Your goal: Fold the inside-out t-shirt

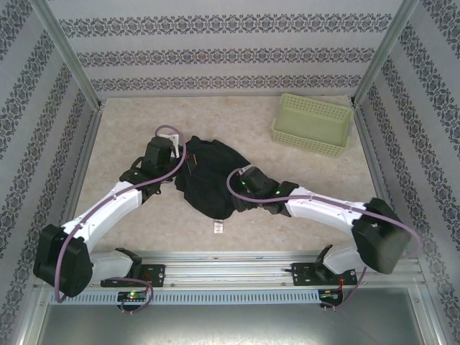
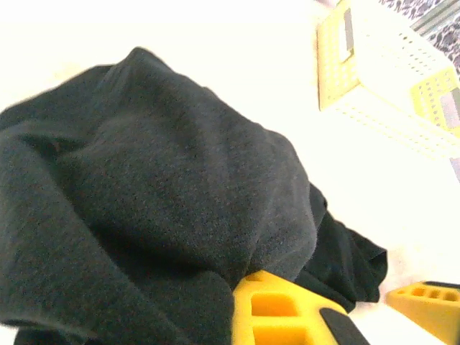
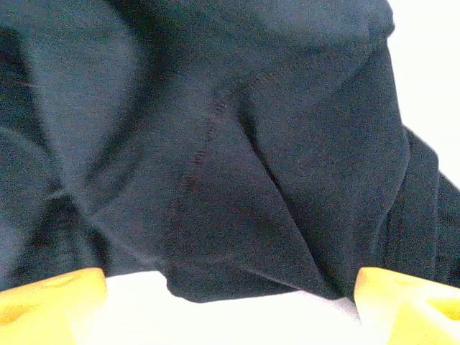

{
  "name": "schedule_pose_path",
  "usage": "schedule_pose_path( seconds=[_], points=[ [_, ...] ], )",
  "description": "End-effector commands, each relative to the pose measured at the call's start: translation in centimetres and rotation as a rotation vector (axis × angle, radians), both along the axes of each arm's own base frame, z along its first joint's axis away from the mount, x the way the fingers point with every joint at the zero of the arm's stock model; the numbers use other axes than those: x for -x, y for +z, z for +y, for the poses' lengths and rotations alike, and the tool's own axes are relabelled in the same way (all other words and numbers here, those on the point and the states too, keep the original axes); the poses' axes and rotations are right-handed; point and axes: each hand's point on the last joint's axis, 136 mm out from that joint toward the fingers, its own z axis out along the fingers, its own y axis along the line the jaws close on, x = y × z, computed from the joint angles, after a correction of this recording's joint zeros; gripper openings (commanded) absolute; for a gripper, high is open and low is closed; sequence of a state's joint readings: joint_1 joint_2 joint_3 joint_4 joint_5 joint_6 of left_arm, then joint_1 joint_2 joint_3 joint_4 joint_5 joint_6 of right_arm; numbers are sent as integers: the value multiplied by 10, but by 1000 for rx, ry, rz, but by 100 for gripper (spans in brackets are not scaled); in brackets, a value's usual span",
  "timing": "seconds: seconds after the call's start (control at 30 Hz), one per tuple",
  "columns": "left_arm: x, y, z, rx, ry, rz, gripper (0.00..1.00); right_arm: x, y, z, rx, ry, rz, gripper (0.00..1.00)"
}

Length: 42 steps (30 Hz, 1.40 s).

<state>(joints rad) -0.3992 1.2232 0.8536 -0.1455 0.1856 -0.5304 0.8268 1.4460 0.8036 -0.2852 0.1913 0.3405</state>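
The inside-out t-shirt (image 1: 208, 176) lies as a crumpled black heap in the middle of the table, and a small white tag (image 1: 218, 227) lies on the table just in front of it. My left gripper (image 1: 181, 164) is at the heap's left edge, shut on a fold of the t-shirt (image 2: 144, 187). Cloth drapes over that gripper (image 2: 241, 287), leaving both yellow fingers (image 2: 277, 313) showing. My right gripper (image 1: 237, 195) is at the heap's near right edge. It (image 3: 230, 309) stands open, fingers wide apart, with the t-shirt's stitched hem (image 3: 237, 273) just ahead of them on the table.
A pale green perforated basket (image 1: 313, 126) stands at the back right, clear of the shirt, and its wall (image 2: 388, 93) shows in the left wrist view. Patterned walls enclose the table on three sides. A metal rail runs along the near edge.
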Motion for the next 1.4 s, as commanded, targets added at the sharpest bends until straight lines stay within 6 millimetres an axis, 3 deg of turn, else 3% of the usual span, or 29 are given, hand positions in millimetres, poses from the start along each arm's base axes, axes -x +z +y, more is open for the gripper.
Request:
schedule_pose_path(
  seconds=[0.0,0.1,0.2,0.3,0.4,0.47,0.57,0.67,0.77,0.87,0.97,1.13,1.3,1.37],
  points=[
    [2,11,8,-37,30,-24,6,-17,-13,12,-16,-74,-5,88],
    [4,9,11,-52,35,-18,6,-26,-30,28,7,-58,34,81],
    [7,9,18,-65,52,-8,6,-32,-37,35,24,-60,49,64],
    [9,9,33,-109,100,-7,7,-39,-27,23,64,-93,-4,25],
    [8,5,52,-147,168,15,8,-44,2,-10,125,-169,-99,0],
    [6,1,56,-147,184,34,9,-44,27,-29,107,-213,-145,0],
    [-2,-11,53,-144,188,78,11,-36,59,-40,17,-203,-187,0],
    [-18,-26,28,-119,107,155,16,-28,84,-41,-77,-200,-206,0],
    [-26,-46,-5,-175,-12,248,30,-25,107,-47,-145,-238,-238,0],
    [-19,-59,-22,-293,-75,293,50,-27,119,-68,-195,-342,-249,0],
    [-2,-58,-11,-355,-36,264,65,-29,118,-84,-266,-415,-216,0],
    [43,-47,27,-345,58,187,77,-27,111,-95,-274,-454,-189,0],
    [65,-85,43,-372,77,279,79,-28,114,-100,-270,-472,-198,0],
    [62,-101,35,-333,46,322,75,-29,116,-102,-269,-480,-202,0]
  ],
)
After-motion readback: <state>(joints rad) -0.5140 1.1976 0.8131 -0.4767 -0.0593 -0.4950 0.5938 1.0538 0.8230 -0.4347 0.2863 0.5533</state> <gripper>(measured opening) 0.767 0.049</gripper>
